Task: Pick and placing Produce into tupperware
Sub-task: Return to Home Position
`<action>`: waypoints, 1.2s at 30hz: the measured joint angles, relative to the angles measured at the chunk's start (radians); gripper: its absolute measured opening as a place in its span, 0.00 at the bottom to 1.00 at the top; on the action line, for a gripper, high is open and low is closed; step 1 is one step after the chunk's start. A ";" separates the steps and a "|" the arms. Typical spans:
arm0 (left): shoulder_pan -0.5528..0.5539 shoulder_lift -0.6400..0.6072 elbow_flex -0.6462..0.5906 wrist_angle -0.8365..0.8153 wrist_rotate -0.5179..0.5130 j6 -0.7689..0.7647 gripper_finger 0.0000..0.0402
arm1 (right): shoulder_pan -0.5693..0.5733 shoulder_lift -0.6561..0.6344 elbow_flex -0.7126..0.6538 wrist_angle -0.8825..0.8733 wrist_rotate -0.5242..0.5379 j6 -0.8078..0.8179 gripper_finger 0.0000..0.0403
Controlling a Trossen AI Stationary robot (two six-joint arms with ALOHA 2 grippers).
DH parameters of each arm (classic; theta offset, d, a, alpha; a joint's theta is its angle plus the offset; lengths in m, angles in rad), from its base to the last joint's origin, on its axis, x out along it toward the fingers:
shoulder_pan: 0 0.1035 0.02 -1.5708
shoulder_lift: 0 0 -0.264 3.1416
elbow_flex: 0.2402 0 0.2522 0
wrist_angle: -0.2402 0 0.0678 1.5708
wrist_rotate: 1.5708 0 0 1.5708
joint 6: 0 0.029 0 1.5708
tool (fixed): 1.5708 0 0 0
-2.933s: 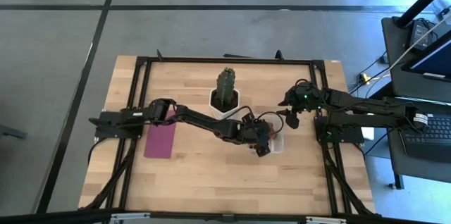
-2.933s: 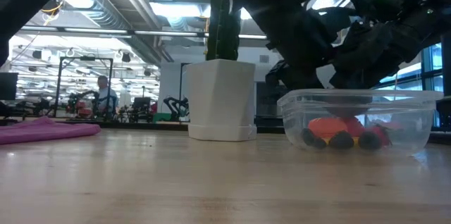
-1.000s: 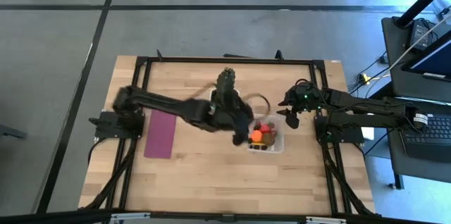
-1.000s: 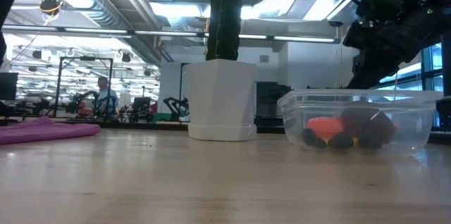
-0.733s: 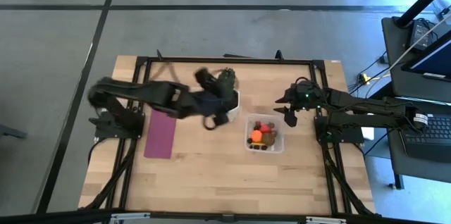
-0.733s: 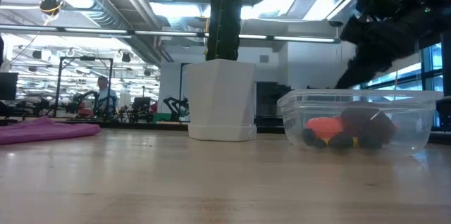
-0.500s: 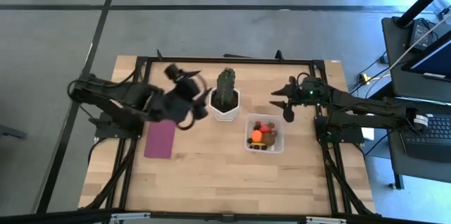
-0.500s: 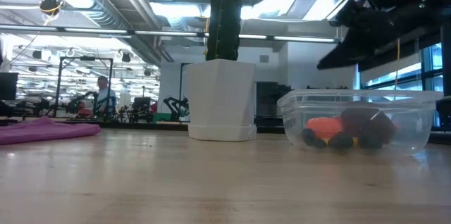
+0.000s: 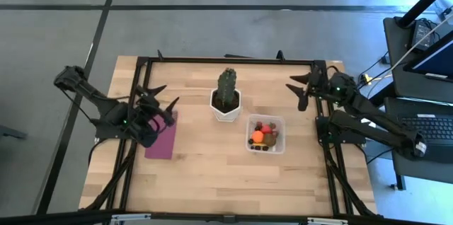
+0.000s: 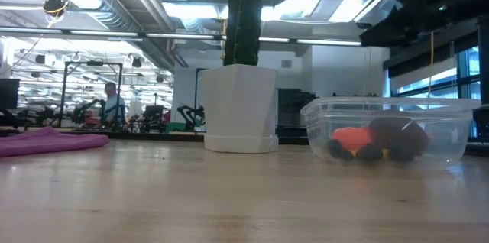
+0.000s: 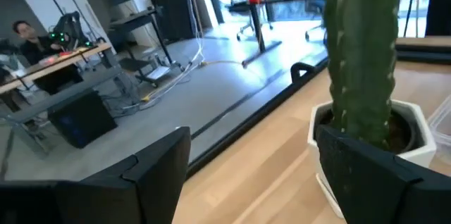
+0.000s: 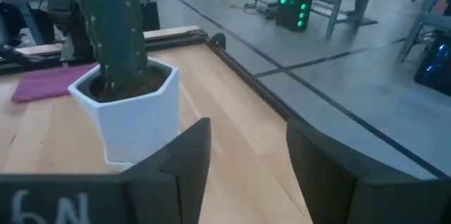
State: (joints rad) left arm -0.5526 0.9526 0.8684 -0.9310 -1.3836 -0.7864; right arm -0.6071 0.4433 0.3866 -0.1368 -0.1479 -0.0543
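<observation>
The clear tupperware [image 9: 266,134] stands on the table to the right of the cactus pot [image 9: 226,105]. Inside it lies the produce [image 9: 265,134]: an orange piece [image 10: 351,137], dark berries and a brown oval [image 10: 397,134]. My left gripper [image 9: 162,98] hangs open over the far end of the purple mat [image 9: 161,140], at the table's left, and points at the cactus [image 11: 359,48]. My right gripper [image 9: 298,89] hangs open near the table's far right, above and beyond the tupperware. Nothing is between either pair of fingers [image 11: 250,175] [image 12: 246,160].
The white hexagonal pot with the green cactus [image 10: 239,105] stands mid-table, between the two grippers. The purple mat [image 10: 50,142] lies flat at the left. A black frame [image 9: 226,60] runs around the table. Bare wood [image 9: 226,182] lies toward the near edge.
My left gripper has swung from beside the tupperware toward the table's left edge, passing the cactus and turning as it went; it now hangs over the mat. My right gripper has risen and gone toward the far edge. The tupperware has stayed put, but the brown oval has come down into it, onto the other produce.
</observation>
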 joint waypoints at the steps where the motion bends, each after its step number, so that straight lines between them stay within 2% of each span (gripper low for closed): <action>1: -0.012 -0.020 -0.045 0.002 -0.014 -0.044 0.74 | -0.003 -0.025 0.000 -0.022 0.000 0.001 0.47; 9: -0.085 -0.117 -0.293 0.004 -0.069 -0.292 0.74 | -0.006 -0.194 0.000 -0.139 -0.001 0.024 0.47; 19: -0.160 -0.151 -0.459 0.000 -0.170 -0.521 0.74 | -0.006 -0.372 -0.002 -0.208 0.000 0.024 0.47; 23: -0.177 -0.151 -0.497 0.000 -0.171 -0.583 0.74 | -0.006 -0.444 -0.074 -0.161 -0.001 0.053 0.47; 25: -0.178 -0.151 -0.503 0.000 -0.171 -0.595 0.74 | -0.006 -0.440 -0.126 -0.108 0.000 0.061 0.47; 30: -0.181 -0.154 -0.527 0.001 -0.183 -0.607 0.74 | -0.007 -0.429 -0.255 0.132 0.019 0.099 0.47; 36: -0.213 -0.177 -0.597 -0.039 -0.147 -0.779 0.74 | -0.007 -0.429 -0.294 0.157 0.023 0.068 0.47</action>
State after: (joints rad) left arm -0.7656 0.7753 0.2709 -0.9701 -1.5306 -1.5655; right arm -0.6145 0.0143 0.0929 0.0202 -0.1246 0.0140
